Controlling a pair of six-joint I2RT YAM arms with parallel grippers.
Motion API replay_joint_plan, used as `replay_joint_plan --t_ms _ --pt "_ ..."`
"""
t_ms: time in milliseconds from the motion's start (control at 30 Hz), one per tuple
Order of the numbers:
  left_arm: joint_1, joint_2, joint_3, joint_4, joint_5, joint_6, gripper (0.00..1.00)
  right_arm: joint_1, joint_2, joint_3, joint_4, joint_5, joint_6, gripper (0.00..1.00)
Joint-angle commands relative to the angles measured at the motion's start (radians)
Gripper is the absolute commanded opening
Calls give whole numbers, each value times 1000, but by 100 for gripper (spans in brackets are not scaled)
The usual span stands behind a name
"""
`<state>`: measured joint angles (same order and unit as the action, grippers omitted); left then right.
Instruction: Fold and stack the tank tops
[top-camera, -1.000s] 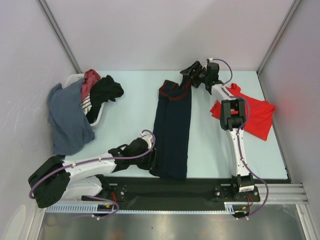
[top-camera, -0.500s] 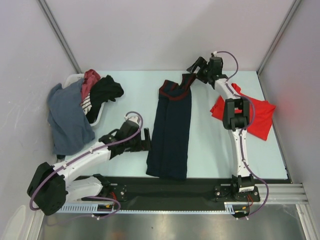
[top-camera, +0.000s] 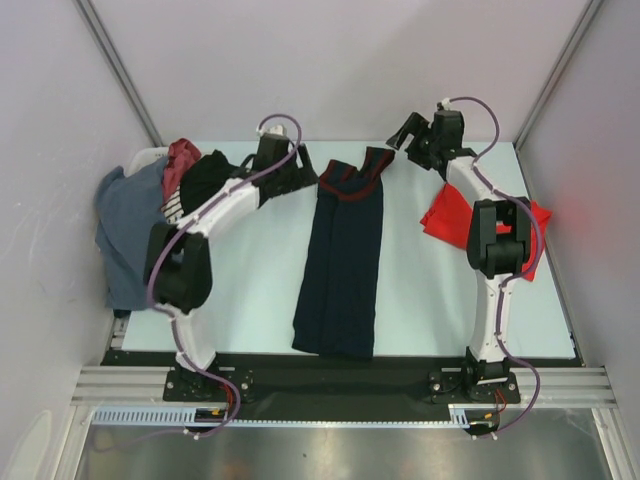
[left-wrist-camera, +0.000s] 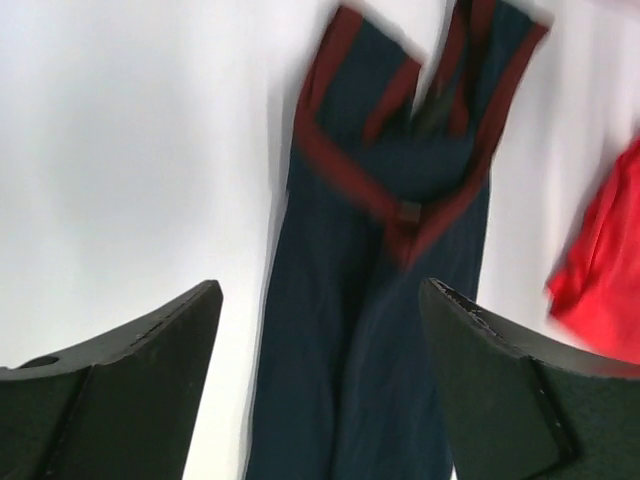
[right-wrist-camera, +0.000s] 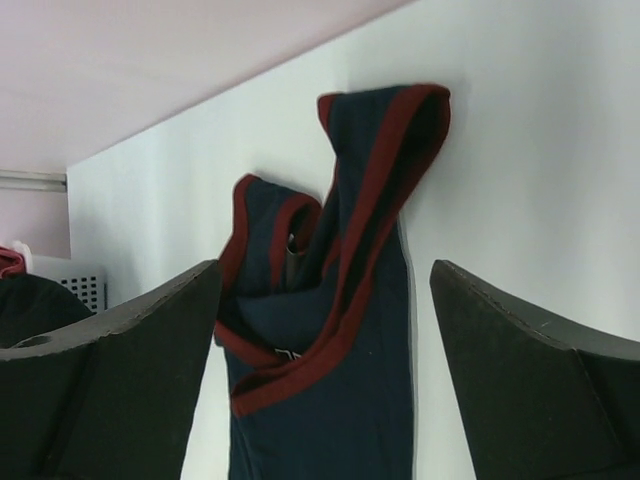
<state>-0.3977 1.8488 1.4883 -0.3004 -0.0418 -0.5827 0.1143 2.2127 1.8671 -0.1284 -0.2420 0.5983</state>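
1. Top view: the navy tank top (top-camera: 340, 262) lies as a long narrow strip down the middle of the bench (top-camera: 255, 270), straps at 12 o'clock. The red tank top (top-camera: 441, 217) lies bunched at 2 o'clock, partly under the right arm. The left gripper (top-camera: 306, 174) is by the strip's 11 o'clock corner and the right gripper (top-camera: 401, 134) is off its 1 o'clock corner.
2. Left wrist: the jaws stand wide apart and empty over the maroon-trimmed neck of the navy tank top (left-wrist-camera: 370, 300). The cloth looks thin, light and limp, so it would likely sag and its layers could slide.
3. Right wrist: the jaws are spread and empty, and the straps lie curled. The best hold is probably a pinch through all layers at the shoulder trim, one corner per gripper.
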Motion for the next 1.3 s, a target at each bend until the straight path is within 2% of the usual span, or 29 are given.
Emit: replay_joint_plan --t_ms 0,167,300,467,633,833,933,1033,1067,1100,1233,1267 --pt "45 185 226 -26 63 -8 85 13 -65 -37 38 15 0 91" --pt "66 478 585 -106 128 -25 79 22 -64 -39 26 17 1 87" --pt "71 607 772 -150 172 -37 72 25 -70 -45 26 23 6 86" --pt "72 639 761 -128 166 -55 71 28 -93 -88 52 13 20 86" --pt "72 707 802 -138 236 -107 66 28 -114 -140 76 17 24 86" --pt "71 739 814 -137 263 -124 50 27 -119 -166 92 6 37 85" --pt "72 747 813 -160 249 -121 49 27 -116 -174 101 1 40 85" --pt "74 759 819 -123 260 -126 30 27 -108 -174 105 -5 46 84" --pt "76 762 819 -108 257 -128 16 28 -107 -172 107 -9 46 84" --pt "77 762 819 -70 255 -126 11 27 -104 -172 107 -13 46 84" --pt "77 764 823 39 215 -106 9 33 -70 -155 93 -17 47 84" --pt "77 762 816 82 195 -100 1 33 -61 -140 79 -23 49 83"
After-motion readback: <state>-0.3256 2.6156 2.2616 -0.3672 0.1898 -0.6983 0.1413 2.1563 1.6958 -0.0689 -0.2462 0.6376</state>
